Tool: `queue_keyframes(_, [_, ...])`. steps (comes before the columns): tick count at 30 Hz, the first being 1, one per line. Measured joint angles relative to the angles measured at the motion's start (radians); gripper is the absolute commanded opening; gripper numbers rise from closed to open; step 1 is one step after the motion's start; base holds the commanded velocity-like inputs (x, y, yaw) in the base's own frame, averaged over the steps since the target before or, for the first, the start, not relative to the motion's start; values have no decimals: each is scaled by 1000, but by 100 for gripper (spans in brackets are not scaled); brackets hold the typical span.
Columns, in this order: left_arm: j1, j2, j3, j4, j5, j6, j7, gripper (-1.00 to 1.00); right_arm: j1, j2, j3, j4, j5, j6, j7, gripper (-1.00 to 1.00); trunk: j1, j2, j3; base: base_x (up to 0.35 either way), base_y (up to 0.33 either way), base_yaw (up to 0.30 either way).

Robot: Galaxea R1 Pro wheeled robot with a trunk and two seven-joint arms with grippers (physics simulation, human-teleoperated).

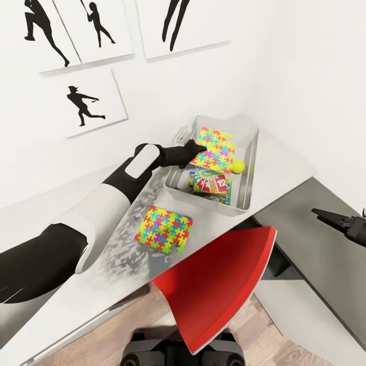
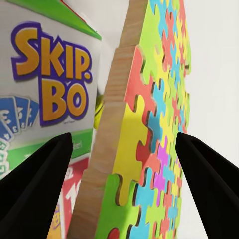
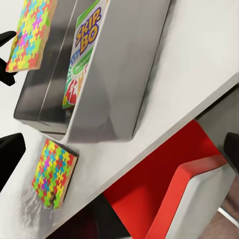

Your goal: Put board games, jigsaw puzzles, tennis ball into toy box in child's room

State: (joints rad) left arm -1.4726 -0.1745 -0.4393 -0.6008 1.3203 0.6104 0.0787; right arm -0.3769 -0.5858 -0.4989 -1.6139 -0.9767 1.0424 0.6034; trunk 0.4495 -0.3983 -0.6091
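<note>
My left gripper (image 1: 199, 149) reaches over the light-grey toy box (image 1: 252, 170) and is open around a jigsaw puzzle (image 1: 217, 149), resting tilted in the box. In the left wrist view the puzzle (image 2: 149, 124) stands edge-on between the dark fingers (image 2: 35, 189). Inside the box lie the Skip-Bo board game (image 1: 211, 184) and the tennis ball (image 1: 238, 165). A second jigsaw puzzle (image 1: 163, 229) lies flat on the table (image 1: 284, 157) just in front of the box. My right gripper (image 1: 323, 216) hovers open over the darker corner section, well right of the box.
A red chair (image 1: 218, 284) is tucked against the table's front edge below the box. Baseball-player silhouette prints (image 1: 84, 104) hang on the white wall behind. The dark-grey corner section (image 1: 305, 244) lies at the right, with wood floor below.
</note>
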Motion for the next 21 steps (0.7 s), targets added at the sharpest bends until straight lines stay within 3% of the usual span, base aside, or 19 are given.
queue_keyframes(21, [5,0,0,-1,0,0,1,-100,0,0,-1,0,0,0,0,100,0,0,-26,0,0,0])
